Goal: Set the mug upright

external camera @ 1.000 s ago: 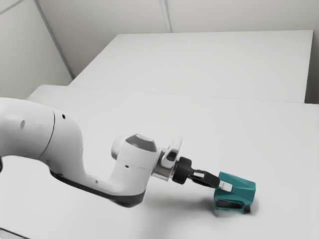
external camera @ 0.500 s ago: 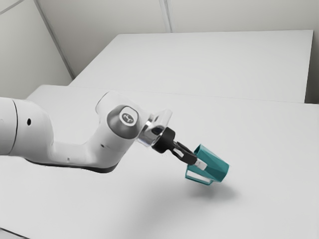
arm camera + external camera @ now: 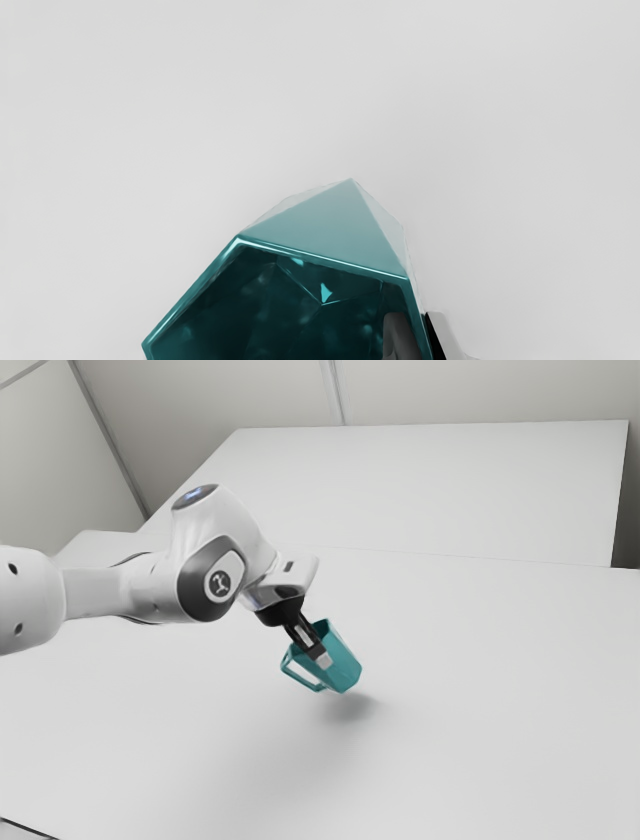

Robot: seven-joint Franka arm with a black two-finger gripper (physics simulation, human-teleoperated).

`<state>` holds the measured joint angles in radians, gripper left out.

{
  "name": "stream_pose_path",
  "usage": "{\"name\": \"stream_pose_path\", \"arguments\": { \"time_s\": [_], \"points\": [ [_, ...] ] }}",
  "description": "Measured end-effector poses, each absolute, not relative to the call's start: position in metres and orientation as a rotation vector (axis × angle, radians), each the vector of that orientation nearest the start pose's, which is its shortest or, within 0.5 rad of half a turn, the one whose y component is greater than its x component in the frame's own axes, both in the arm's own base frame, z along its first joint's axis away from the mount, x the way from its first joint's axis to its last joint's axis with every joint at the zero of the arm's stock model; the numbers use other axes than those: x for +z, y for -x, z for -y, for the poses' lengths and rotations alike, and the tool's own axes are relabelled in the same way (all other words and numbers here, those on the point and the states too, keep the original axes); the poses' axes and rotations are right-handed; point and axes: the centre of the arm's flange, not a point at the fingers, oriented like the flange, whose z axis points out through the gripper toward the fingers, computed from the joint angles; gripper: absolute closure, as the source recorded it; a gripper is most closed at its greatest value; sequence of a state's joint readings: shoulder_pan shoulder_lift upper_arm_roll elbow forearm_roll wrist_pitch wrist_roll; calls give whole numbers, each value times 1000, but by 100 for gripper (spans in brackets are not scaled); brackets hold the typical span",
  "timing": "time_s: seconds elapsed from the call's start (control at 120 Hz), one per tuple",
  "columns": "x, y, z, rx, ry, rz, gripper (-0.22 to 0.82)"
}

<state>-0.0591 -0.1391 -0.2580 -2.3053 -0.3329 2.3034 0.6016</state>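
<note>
While the mug [image 3: 341, 660] is held tilted in the air over the table [image 3: 500, 760], its wall is gripped near the rim [image 3: 322, 258] by the closed-on gripper [image 3: 322, 658]: in the wrist view, 1 finger [image 3: 400, 337] is seen inside the cup and 1 finger [image 3: 446, 337] outside, the wall pinched between them. The open mouth is turned up and toward the hand, the base is directed obliquely down toward the exterior view's right, and the handle [image 3: 300, 680] is set out on the exterior view's left. A soft shadow [image 3: 352, 707] is cast just below. Handling, as judged: light for its size, being hollow; walls thin but rigid, so little give is expected; the glossy faceted surface may be slippery, and if ceramic or glass, it could be chipped by a hard landing. The pinch on a flat wall is considered a sound hold, though with the weight hung to 1 side, swivelling about the pads is possible. Uprightness is not yet met in this pose; the tilt should be taken out, the base brought level and lowered gently, and the wall released only once full contact is made
</note>
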Motion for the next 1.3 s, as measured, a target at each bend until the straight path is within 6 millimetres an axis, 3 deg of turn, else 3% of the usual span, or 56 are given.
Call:
{"name": "stream_pose_path", "arguments": {
  "time_s": [0.233, 0.533, 0.892, 1.3],
  "points": [
    [416, -472, 143, -115, 3029, -1007, 79],
    [412, -475, 101, -33, 3016, -723, 79],
    [395, -462, 83, 20, 3017, -455, 79],
    [373, -464, 70, -17, 2990, -258, 79]
  ]
}}
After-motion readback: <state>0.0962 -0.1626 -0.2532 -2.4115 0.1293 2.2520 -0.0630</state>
